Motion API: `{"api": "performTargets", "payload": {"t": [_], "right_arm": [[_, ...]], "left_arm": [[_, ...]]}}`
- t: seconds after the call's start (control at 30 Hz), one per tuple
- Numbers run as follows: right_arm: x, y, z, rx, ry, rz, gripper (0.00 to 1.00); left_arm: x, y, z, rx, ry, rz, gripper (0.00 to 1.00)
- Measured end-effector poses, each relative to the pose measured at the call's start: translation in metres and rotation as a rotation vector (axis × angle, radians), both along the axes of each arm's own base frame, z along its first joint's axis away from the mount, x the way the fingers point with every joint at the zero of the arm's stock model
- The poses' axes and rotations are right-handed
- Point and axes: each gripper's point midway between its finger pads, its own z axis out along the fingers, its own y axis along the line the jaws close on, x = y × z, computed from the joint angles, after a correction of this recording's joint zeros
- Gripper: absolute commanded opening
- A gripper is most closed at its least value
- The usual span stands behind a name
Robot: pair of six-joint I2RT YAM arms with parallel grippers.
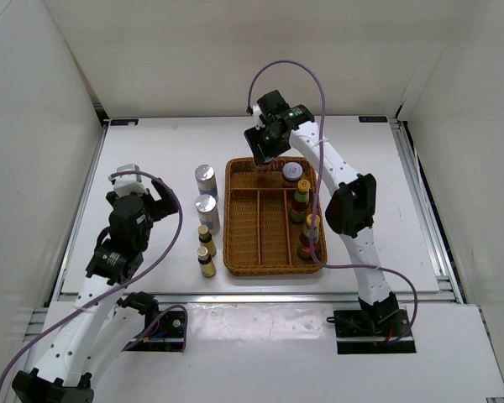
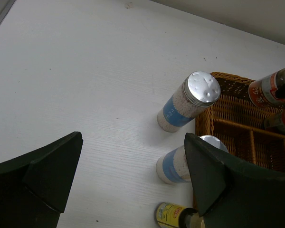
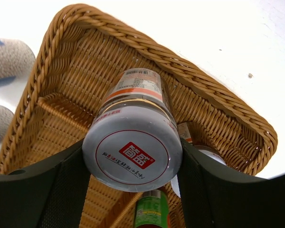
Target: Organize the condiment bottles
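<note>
While the grip sits only on the lid's round edge, slip risk: pale-lidded jar [image 3: 133, 142] could twist or drop out, since the lid looks smooth and contact is small.
Right end effector [image 3: 132, 164]: closed on that jar's lid, one finger on each side.
Jar place: over the far compartment of the wicker tray [image 1: 228, 220], toward its left end; cannot tell if the base touches the weave.
Jar axis: long axis near vertical, lid up at the wrist camera, base down into the tray; slight lean possible.
Snag risk: base may catch the far rim or the cross divider and tip on release.
Bump risk: second jar [image 1: 292, 173] sits at the right of the same compartment; a sideways move could knock it.
Sauce bottles [image 1: 302, 200]: upright in the right compartment, under the right forearm, so a low arm could topple them.
Left end effector [image 2: 133, 171]: wide open, holding nothing, over the table [image 2: 85, 71] left of the tray.
Shakers [image 2: 190, 102]: upright on the table just left of the tray, with the tiny bottles [image 1: 206, 250] nearer; a careless left reach could tip them.
</note>
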Motion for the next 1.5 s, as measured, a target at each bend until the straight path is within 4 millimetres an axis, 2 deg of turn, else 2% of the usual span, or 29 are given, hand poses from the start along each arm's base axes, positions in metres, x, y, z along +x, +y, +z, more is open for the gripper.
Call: {"api": "performTargets", "payload": {"t": [0.13,0.3,0.33,0.43,0.47,0.57,0.6,0.63,0.77,0.87,0.93,1.0,1.17,1.27,1.33,1.43,1.5], "right_arm": [[-0.003,0.001,-0.006,-0.028,0.003,0.045,0.11],[-0.007,0.003,-0.021,-0.047,0.028,0.085,0.23],[-0.009,0.003,-0.024,-0.051,0.037,0.091,0.27],[-0.013,0.002,-0.031,-0.059,0.060,0.101,0.58],[-0.014,0.002,-0.033,-0.061,0.066,0.102,0.73],[-0.014,0.001,-0.036,-0.067,0.071,0.091,0.84],[-0.013,0.000,-0.036,-0.067,0.067,0.083,0.93],[-0.011,0.001,-0.036,-0.063,0.063,0.073,0.98],[-0.008,-0.005,-0.031,-0.078,0.034,0.010,1.00],[-0.001,-0.009,-0.003,-0.058,-0.035,-0.062,1.00],[0.000,-0.014,0.029,-0.021,-0.110,-0.112,1.00],[-0.009,-0.026,0.069,0.010,-0.197,-0.157,1.00],[-0.057,-0.060,0.197,0.179,-0.443,-0.224,1.00],[-0.089,-0.083,0.248,0.268,-0.528,-0.252,1.00],[-0.112,-0.099,0.256,0.296,-0.545,-0.267,1.00],[-0.145,-0.123,0.228,0.261,-0.487,-0.273,1.00],[-0.160,-0.132,0.207,0.233,-0.443,-0.273,1.00]], "left_arm": [[0.000,0.000,0.000,0.000,0.000,0.000,0.99],[0.000,0.000,0.000,0.000,0.000,0.000,0.99],[0.000,0.000,0.000,0.000,0.000,0.000,0.99],[0.000,0.000,0.000,0.000,0.000,0.000,0.99],[0.000,0.000,0.000,0.000,0.000,0.000,0.99],[0.000,0.000,0.000,0.001,0.000,-0.001,0.99],[0.000,0.000,0.000,0.001,0.000,-0.001,0.99],[0.000,0.000,0.000,0.001,0.000,-0.001,0.99],[0.000,0.000,0.000,0.001,-0.001,-0.001,0.99],[0.002,-0.002,-0.001,-0.003,-0.005,-0.011,0.99],[0.003,-0.005,-0.005,-0.002,0.005,-0.021,0.99],[0.005,-0.007,-0.008,-0.001,0.012,-0.030,0.99],[0.008,-0.018,-0.020,0.006,0.047,-0.087,0.99],[0.011,-0.033,-0.028,0.001,0.079,-0.164,0.99],[0.013,-0.046,-0.037,-0.003,0.119,-0.232,0.99],[0.017,-0.065,-0.046,-0.012,0.174,-0.325,0.99],[0.021,-0.074,-0.048,-0.013,0.199,-0.367,0.99]]}}
